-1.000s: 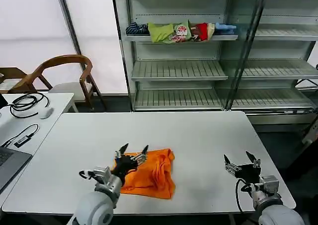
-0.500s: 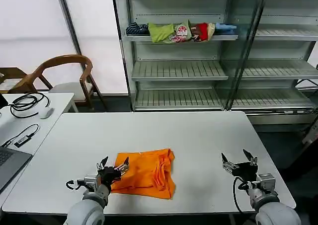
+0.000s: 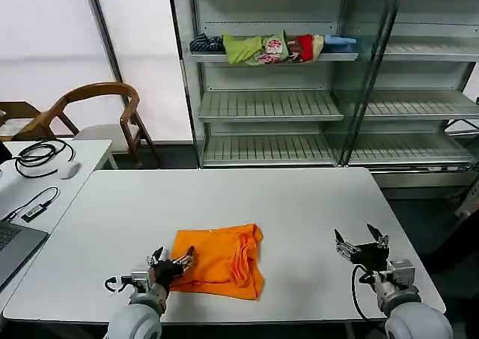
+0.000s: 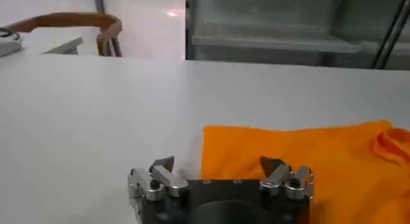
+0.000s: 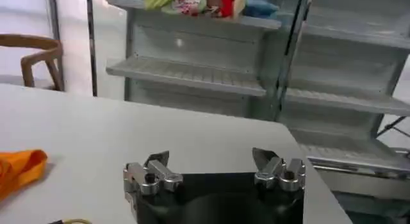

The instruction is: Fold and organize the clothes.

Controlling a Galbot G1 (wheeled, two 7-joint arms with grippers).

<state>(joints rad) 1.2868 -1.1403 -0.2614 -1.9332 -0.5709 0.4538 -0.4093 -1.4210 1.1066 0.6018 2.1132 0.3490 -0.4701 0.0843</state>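
Head view, folded orange T-shirt (image 3: 219,259) on white surface (image 3: 299,204), left tool (image 3: 173,260) open at its near-left corner, right tool (image 3: 361,243) open, well apart.

My left gripper (image 3: 171,260) sits low near the table's front edge, its grey metal fingers (image 4: 160,168) spread apart, pointing forward. My right gripper (image 3: 361,241) waits well off to the right, fingers (image 5: 155,161) likewise parted.

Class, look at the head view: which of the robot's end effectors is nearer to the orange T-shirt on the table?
Left. The left end effector sits open at the orange T-shirt's near-left corner; the right end effector, also open, is well off to the shirt's right over bare table.
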